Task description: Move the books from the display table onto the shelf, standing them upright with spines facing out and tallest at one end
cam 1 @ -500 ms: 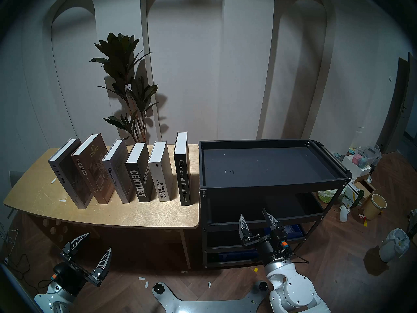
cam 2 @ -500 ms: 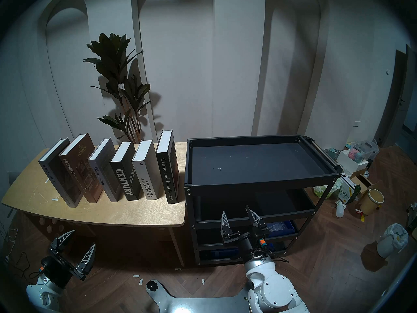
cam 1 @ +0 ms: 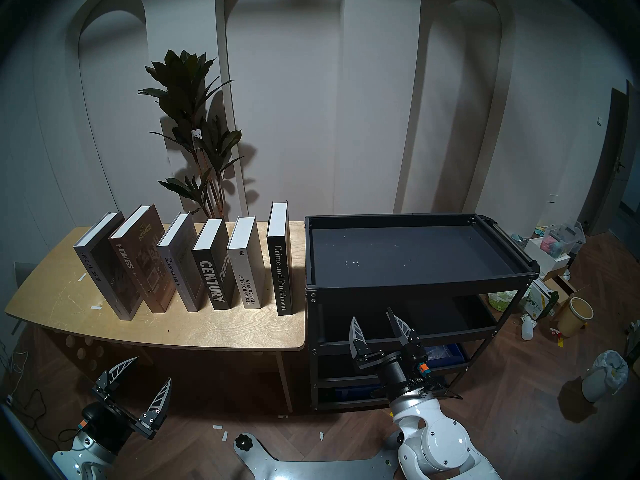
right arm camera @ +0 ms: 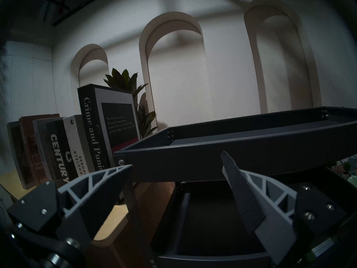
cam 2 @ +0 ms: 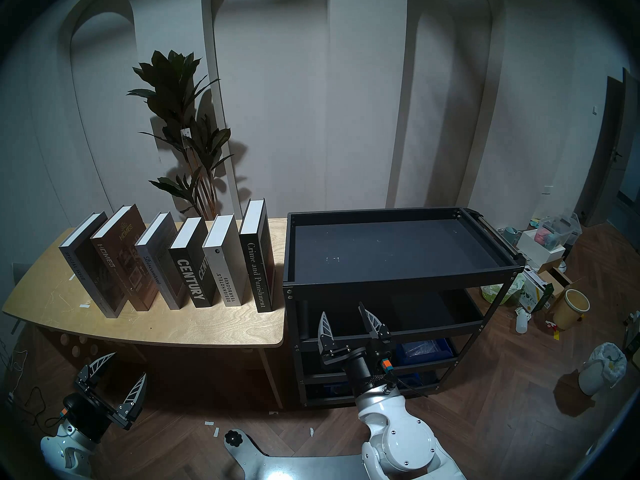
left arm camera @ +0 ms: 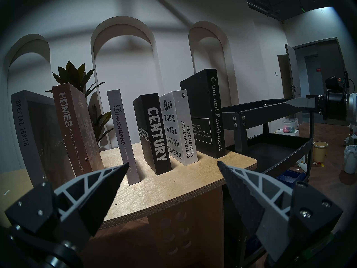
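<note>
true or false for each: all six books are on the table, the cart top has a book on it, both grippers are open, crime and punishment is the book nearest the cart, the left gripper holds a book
1. All six books stand on the table. True.
2. The cart has a book on its top tray. False: the top tray holds no book.
3. Both grippers are open. True: the left gripper and the right gripper both show spread fingers with nothing between them.
4. Crime and Punishment is the book nearest the cart. True.
5. The left gripper holds a book. False: it is open, in front of the table and clear of the books.
</note>
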`<action>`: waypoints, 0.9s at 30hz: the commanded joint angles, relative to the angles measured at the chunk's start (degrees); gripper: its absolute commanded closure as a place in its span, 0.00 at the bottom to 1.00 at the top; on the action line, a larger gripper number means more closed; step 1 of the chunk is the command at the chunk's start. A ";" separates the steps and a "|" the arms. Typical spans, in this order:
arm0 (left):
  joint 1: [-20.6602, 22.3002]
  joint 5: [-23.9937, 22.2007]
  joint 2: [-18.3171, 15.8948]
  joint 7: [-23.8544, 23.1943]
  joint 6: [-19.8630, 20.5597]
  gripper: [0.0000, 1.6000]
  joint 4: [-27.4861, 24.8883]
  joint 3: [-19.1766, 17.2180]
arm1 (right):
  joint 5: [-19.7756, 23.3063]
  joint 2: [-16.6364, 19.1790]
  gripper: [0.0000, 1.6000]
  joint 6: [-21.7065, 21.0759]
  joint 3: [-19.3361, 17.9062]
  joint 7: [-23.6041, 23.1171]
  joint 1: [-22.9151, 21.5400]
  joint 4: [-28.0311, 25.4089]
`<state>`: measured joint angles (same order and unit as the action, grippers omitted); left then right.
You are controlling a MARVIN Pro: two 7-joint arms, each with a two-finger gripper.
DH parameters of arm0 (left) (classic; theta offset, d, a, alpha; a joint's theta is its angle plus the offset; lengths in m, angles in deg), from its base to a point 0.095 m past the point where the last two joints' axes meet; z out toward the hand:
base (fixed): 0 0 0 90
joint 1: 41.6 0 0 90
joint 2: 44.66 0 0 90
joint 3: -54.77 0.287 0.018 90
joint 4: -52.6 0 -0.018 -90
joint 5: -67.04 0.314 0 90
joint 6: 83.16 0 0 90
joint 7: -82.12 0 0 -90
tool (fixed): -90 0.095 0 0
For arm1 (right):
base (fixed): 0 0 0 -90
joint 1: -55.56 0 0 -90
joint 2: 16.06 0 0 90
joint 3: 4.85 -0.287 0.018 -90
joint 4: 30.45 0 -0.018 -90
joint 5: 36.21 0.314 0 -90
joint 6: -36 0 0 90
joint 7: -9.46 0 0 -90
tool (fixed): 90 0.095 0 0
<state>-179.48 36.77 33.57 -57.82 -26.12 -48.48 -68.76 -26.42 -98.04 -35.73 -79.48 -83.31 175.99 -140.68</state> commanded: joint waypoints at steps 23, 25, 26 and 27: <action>-0.05 -0.04 0.01 -0.11 -0.07 0.00 -0.50 -0.07 | -4.42 3.39 0.00 7.16 13.65 22.90 -16.81 7.68; -0.05 -0.04 0.01 -0.12 -0.07 0.00 -0.50 -0.07 | -5.43 4.67 0.00 7.97 15.50 25.81 -17.56 7.15; -0.04 -0.04 0.01 -0.12 -0.08 0.00 -0.49 -0.07 | -5.57 5.02 0.00 8.22 16.04 26.00 -17.68 6.68; -0.04 -0.04 0.01 -0.12 -0.08 0.00 -0.49 -0.07 | -5.82 5.67 0.00 8.29 17.15 27.48 -18.13 6.42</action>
<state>-179.37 36.77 33.58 -57.84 -26.13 -48.38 -68.76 -29.31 -93.68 -30.14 -66.02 -61.80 161.58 -132.18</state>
